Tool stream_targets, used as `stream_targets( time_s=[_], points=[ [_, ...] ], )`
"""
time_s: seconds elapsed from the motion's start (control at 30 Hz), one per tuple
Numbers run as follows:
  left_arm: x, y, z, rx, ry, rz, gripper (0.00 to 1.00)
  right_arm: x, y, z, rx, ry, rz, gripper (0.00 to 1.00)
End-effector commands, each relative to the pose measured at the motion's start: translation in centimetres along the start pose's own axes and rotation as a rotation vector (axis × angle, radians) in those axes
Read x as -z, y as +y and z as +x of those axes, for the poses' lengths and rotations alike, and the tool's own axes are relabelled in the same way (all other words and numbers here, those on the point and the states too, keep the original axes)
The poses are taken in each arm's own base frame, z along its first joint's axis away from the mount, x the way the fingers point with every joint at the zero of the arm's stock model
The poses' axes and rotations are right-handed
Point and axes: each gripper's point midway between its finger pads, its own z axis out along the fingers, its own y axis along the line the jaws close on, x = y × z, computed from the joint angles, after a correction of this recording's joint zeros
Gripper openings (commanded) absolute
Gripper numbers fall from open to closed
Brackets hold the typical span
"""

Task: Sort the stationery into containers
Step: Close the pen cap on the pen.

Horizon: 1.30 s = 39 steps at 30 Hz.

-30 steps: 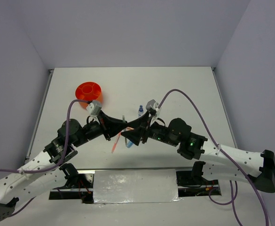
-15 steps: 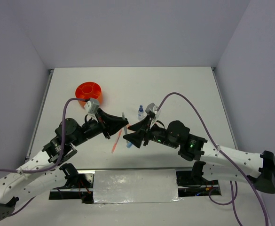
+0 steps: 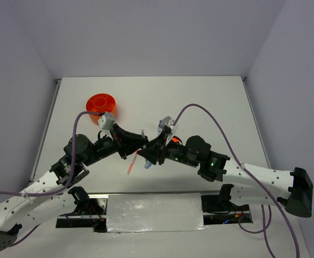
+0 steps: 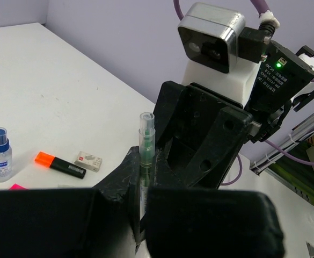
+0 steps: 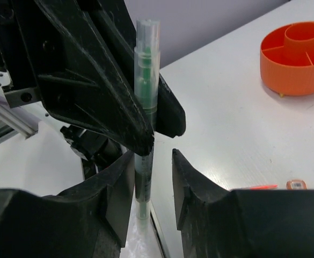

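Pen stands upright, just right of the cup, clamped in my left jaws. My right jaws straddle its shaft, apart, apparently not yet gripping.

This is a robotics lab test cell: a bare white desk boxed in by plain lilac walls. A left arm and a right arm, both robotic, are bolted at the desk's near edge, trailing purple cables.
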Motion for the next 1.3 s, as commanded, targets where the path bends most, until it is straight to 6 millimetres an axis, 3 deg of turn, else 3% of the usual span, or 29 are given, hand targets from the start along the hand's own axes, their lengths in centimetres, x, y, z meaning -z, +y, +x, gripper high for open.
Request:
stream_targets(
  time_s=[0.0,0.03,0.07,0.17,0.27,0.3,0.33,0.4,0.43,0.53,0.87,1.27],
  points=[
    [-0.1,-1.5,-1.7,-0.008,-0.055,0.061,0.0,-0.1,1.5,-4.3,0.022,-0.137,-0.044,0.38],
    [-0.1,-1.5,-1.6,-0.007,-0.055,0.059,0.0,-0.1,1.5,-4.4,0.024,-0.137,-0.045,0.35],
    [-0.2,-1.4,-1.6,-0.007,-0.053,0.059,0.0,-0.2,1.5,-4.2,0.024,-0.129,-0.044,0.22],
    [-0.2,-1.5,-1.8,-0.009,-0.058,0.056,0.03,-0.3,1.4,-4.1,0.023,-0.123,-0.042,0.0],
    [-0.1,-1.3,-2.1,-0.006,-0.064,0.037,0.22,0.0,1.4,-3.8,0.014,-0.127,-0.045,0.0],
    [-0.1,-1.3,-2.4,-0.006,-0.067,0.035,0.31,0.1,1.3,-3.5,0.009,-0.125,-0.042,0.0],
    [-0.1,-1.3,-2.3,-0.008,-0.065,0.032,0.47,0.2,1.4,-3.7,0.007,-0.132,-0.045,0.0],
    [-0.1,-1.5,-2.7,-0.011,-0.069,0.034,0.58,0.4,1.2,-3.7,0.002,-0.138,-0.037,0.0],
    [-0.1,-1.5,-2.7,-0.011,-0.068,0.033,0.69,0.5,1.2,-3.8,-0.003,-0.141,-0.034,0.0],
    [0.0,-1.2,-3.1,-0.018,-0.065,0.005,0.77,0.6,0.8,-3.8,-0.01,-0.133,-0.009,0.0],
    [-0.1,-1.5,-7.5,-0.078,-0.128,-0.07,0.76,0.2,1.7,-2.2,-0.008,-0.045,-0.06,0.0],
    [-1.1,-0.9,-5.5,-0.069,-0.064,-0.065,0.68,0.7,1.3,-3.0,0.002,-0.06,-0.028,0.0]
  ],
)
